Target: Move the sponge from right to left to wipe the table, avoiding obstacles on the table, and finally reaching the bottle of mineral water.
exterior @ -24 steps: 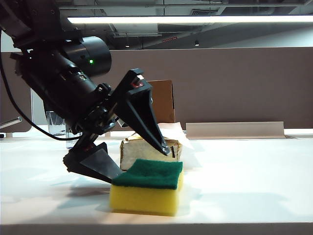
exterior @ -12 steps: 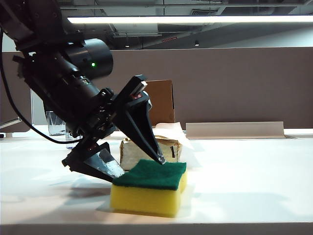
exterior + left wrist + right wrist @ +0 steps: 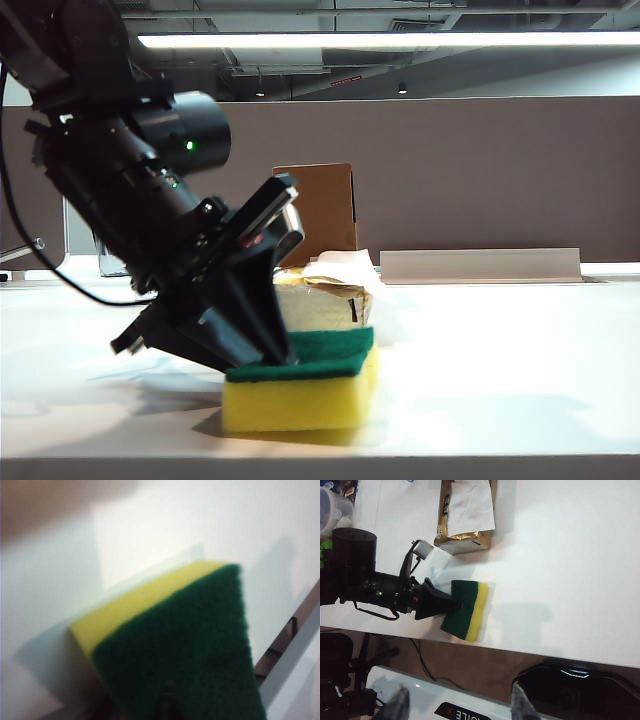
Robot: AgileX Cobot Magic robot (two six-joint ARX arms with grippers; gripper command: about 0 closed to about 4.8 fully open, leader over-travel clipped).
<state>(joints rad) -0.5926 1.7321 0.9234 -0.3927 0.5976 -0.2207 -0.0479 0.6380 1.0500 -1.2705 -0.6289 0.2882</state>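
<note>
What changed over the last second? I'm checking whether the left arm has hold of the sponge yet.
The left gripper, wide open a second ago, has closed its fingers onto the sponge, pressing the green layer down at that end. The sponge, tissue pack and cardboard box kept their places on the table; the right gripper stays raised and open.

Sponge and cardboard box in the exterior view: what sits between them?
The tissue pack sits between the sponge and the cardboard box behind it, as the exterior view shows. The left end effector is on the sponge.
</note>
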